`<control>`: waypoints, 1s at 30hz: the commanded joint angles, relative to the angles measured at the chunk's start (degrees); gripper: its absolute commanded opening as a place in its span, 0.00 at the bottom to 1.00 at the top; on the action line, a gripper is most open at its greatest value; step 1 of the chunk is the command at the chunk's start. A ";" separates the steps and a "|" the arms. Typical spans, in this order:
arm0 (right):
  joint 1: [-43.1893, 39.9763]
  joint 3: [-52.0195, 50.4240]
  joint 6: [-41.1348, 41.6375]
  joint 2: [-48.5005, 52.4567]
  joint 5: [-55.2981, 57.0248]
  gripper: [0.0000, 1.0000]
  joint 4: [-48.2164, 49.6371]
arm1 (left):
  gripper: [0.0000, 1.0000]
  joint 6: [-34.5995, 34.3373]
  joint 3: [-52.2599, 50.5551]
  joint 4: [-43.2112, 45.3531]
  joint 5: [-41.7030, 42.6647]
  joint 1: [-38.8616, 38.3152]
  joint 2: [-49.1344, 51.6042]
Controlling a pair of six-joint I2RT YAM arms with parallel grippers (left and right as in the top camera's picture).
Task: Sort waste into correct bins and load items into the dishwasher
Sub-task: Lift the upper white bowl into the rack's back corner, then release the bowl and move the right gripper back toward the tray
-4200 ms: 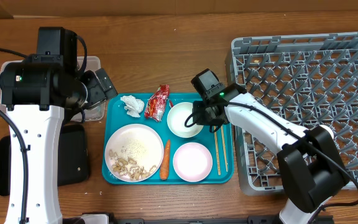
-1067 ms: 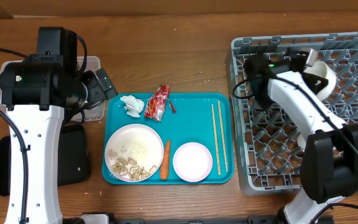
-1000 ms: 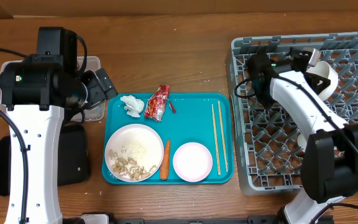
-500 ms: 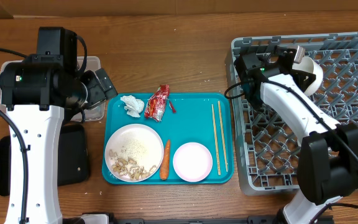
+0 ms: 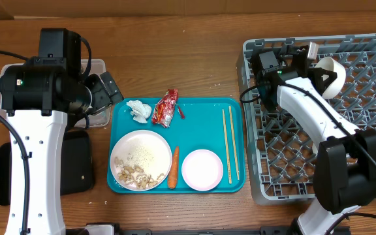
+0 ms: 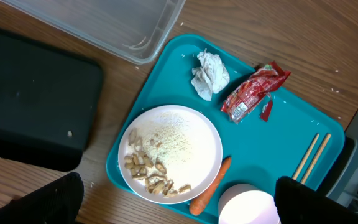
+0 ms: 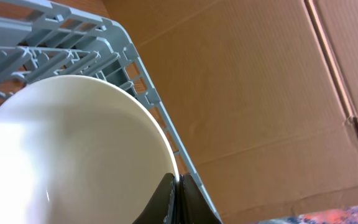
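Note:
My right gripper is shut on the rim of a white bowl, held tipped on its side over the back of the grey dish rack. In the right wrist view the fingers pinch the bowl's edge, with the gripper shut. My left gripper hangs open above the teal tray, holding nothing. On the tray lie the tissue, wrapper, plate of rice and scraps, carrot, second bowl and chopsticks.
The clear tub and the black tray lie left of the teal tray, partly under my left arm. The rack's pegs stand behind the held bowl. A cardboard wall rises past the rack.
The right gripper has lifted one bowl off the teal tray to the rack's back. Over the last second the bowl shifted a little and turned. The left arm stayed still.

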 commanded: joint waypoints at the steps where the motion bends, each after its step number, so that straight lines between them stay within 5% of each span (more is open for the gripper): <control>1: 0.48 -0.15 -1.31 0.39 0.98 0.04 -0.31 | 1.00 -0.33 0.81 0.11 0.24 0.26 0.44; 30: 3.17 -0.09 -5.81 4.28 6.16 0.04 -0.81 | 1.00 -0.33 0.81 0.11 0.24 0.26 0.44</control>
